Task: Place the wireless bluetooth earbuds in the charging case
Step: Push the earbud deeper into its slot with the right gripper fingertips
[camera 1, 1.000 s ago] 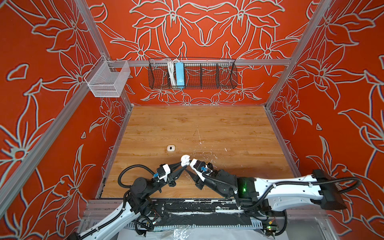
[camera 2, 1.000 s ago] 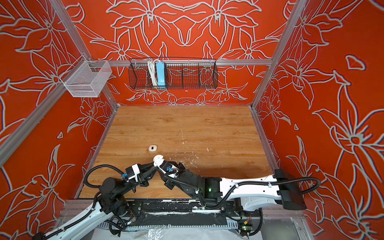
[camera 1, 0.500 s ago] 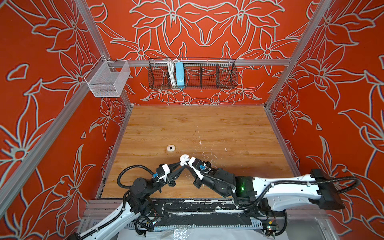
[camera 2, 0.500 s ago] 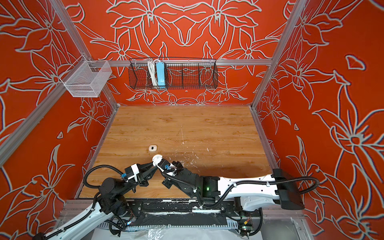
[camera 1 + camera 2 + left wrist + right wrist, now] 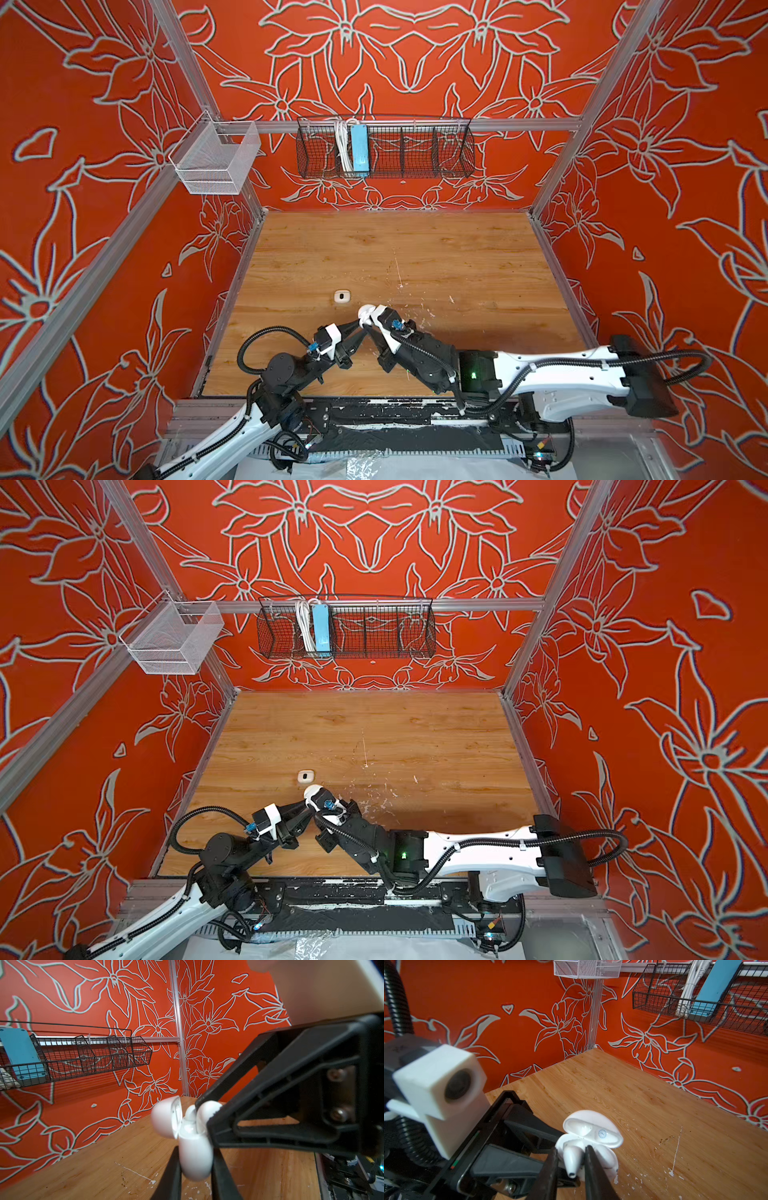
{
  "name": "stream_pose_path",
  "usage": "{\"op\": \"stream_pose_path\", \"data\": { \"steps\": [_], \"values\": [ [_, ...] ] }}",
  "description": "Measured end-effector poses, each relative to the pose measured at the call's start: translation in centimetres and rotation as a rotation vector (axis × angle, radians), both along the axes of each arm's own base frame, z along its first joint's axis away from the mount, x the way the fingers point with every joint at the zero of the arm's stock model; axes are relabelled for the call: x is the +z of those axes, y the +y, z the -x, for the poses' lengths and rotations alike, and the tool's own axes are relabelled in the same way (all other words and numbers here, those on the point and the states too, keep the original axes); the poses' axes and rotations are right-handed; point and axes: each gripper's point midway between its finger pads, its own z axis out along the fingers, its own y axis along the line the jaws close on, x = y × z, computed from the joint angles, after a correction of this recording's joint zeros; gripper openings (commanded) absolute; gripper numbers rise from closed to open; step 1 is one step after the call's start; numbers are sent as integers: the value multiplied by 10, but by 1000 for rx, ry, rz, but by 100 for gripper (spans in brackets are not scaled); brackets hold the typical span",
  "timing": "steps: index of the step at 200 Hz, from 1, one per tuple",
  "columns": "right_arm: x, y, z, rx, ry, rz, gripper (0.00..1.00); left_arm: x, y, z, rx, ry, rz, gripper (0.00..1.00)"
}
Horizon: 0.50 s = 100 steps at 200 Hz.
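My left gripper (image 5: 195, 1159) is shut on the base of the round white charging case (image 5: 195, 1147), which it holds just above the table near its front. The case's lid (image 5: 591, 1128) is hinged open. One white earbud (image 5: 572, 1161) sticks out of the case's mouth, stem end outward. My right gripper (image 5: 572, 1151) stands narrowly open around that earbud. One finger touches it and a slim gap shows at the other. In both top views the two grippers meet at the case (image 5: 366, 311) (image 5: 312, 791).
A cream rounded-square case with a dark oval mark (image 5: 342, 296) lies on the wood just beyond the grippers, to the left. White paint flecks (image 5: 415, 316) dot the boards to the right. A black wire basket (image 5: 384, 145) and a white mesh basket (image 5: 214, 160) hang on the walls.
My right arm has shifted slightly left toward the case and its jaws have narrowed around the earbud. The left gripper has kept its hold on the case, almost without moving.
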Motion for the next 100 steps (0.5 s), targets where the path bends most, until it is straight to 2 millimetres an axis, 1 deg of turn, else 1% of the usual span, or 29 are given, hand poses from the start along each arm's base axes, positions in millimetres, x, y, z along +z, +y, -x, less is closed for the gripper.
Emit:
{"op": "stream_pose_path", "data": {
  "steps": [48,68,100],
  "values": [
    [2,3,-3,-27,34,-9,22,0,3,-5,34,9,2,0],
    [3,5,-6,-49,58,-22,22,-1,5,-8,53,17,2,0],
    [-1,12,-11,-110,94,-24,26,-5,11,-15,103,43,-4,0]
  ]
}}
